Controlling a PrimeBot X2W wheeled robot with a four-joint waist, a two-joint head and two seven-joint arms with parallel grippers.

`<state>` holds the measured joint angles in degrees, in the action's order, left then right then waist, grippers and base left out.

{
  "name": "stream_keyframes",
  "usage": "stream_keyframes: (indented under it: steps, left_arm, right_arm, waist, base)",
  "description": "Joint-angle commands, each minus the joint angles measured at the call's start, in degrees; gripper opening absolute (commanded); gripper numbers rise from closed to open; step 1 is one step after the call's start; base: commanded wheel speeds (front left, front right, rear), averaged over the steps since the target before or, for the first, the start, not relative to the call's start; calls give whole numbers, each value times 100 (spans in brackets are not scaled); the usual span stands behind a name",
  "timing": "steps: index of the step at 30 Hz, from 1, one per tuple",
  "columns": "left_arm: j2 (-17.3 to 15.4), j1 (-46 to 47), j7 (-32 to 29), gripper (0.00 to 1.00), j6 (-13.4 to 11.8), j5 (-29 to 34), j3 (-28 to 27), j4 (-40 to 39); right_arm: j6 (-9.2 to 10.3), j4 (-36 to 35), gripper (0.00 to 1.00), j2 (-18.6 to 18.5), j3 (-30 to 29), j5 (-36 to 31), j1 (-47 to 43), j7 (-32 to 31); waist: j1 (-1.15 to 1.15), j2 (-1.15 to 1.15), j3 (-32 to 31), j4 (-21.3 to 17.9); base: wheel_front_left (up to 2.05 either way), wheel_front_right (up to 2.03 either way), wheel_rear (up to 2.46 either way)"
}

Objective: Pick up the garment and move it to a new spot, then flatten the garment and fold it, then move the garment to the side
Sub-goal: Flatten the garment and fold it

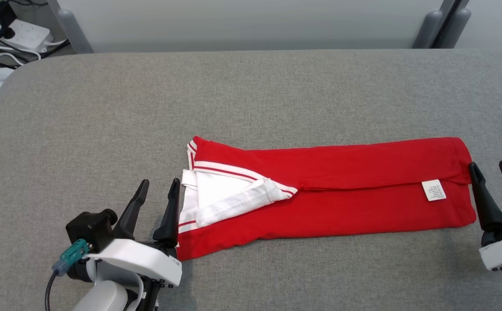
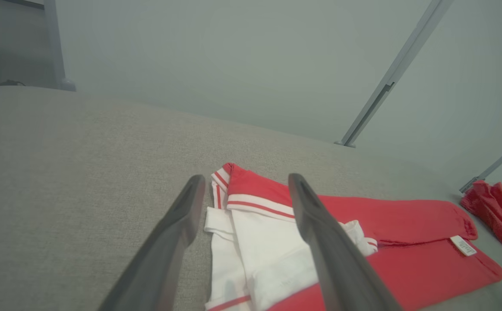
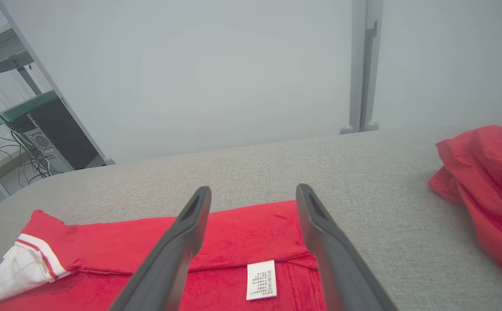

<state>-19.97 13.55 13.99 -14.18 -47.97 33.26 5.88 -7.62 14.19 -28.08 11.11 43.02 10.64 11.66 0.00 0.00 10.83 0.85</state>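
1. Nearest the head camera, my left claw [image 1: 161, 181] sits by the counter's near edge, its fingers spread and holding nothing.
2. My right claw [image 1: 488, 165] is toward the near right corner, likewise spread and empty.
3. Between them lies the red garment [image 1: 341, 190], folded into a long band on the gray counter [image 1: 251, 86].
4. Its long axis runs left to right, roughly parallel to the near edge. Both claws point toward the far edge, across that axis.
5. The white collar end [image 1: 216, 194] is just beside my left claw's right finger. The hem end, with a white label [image 1: 433, 190], is just beside my right claw's left finger. Each arm is nearer its own end.
6. I judge the next fold would carry one end over the other along that axis.
7. Open counter lies beyond the garment and toward the far left corner. Another red cloth [image 3: 484, 185] near the right edge narrows the room there.
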Motion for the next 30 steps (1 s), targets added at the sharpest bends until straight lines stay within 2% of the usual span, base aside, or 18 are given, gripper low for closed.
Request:
stream_keyframes:
  steps: [1,7,15,22,30]
  left_arm:
    - [-56,-5,71,100,-29,90,-331,-152]
    - [141,-289,97,100,72,415,-769,-203]
    - [561,-773,100,100,321,1181,-1456,-332]
    - [850,-1154,100,100,684,1879,-1900,-378]
    - [1234,-1584,100,100,1059,2267,-2398,-487]
  right_arm:
    - [13,-216,100,-62,2,-227,-131,122]
    - [13,-339,100,321,-175,-882,-343,279]
    - [13,-520,100,820,-461,-1346,-711,330]
    - [13,-829,100,1165,-739,-1614,-1142,332]
    - [13,-968,100,1359,-827,-1667,-1437,333]
  waist:
    - [0,0,-131,-22]
    - [0,0,-364,-40]
    - [0,0,-602,-51]
    - [0,0,-819,-51]
    - [0,0,-1043,-125]
  base:
    - [0,0,0]
    - [0,0,0]
    - [0,0,0]
    - [0,0,0]
    - [0,0,0]
